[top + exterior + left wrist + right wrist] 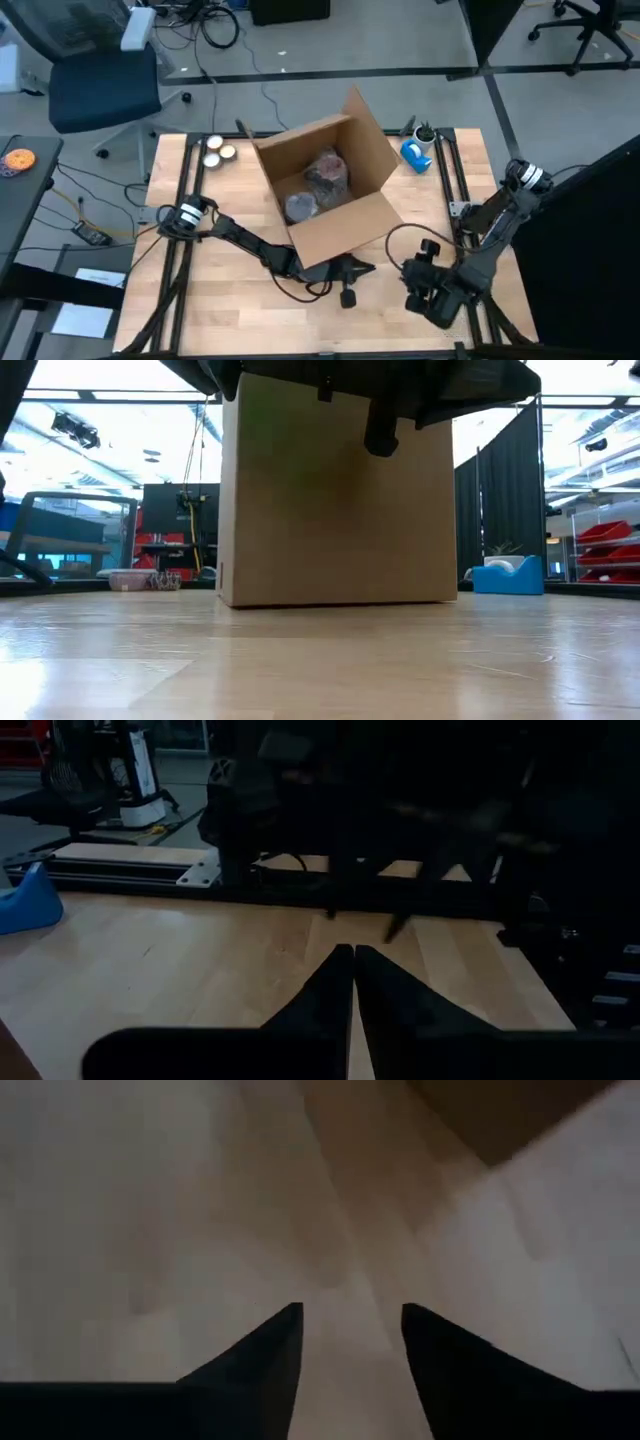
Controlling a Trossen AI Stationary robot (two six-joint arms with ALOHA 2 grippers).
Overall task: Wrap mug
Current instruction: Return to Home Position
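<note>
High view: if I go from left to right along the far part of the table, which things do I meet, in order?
Small round objects → cardboard box, with a wrapped bundle inside → blue tape dispenser.

Your left arm (240, 238) lies stretched out low from its base on the left toward the middle, and the left gripper (352, 956) at its end points across at the other arm with both fingers (318, 995) pressed together, tip to tip. Your right arm (495, 225) is folded, running from its base on the right in toward the middle with the wrist tipped over, so the right gripper (351, 1310) faces downward; its two fingers stand parted with a clear gap between them
</note>
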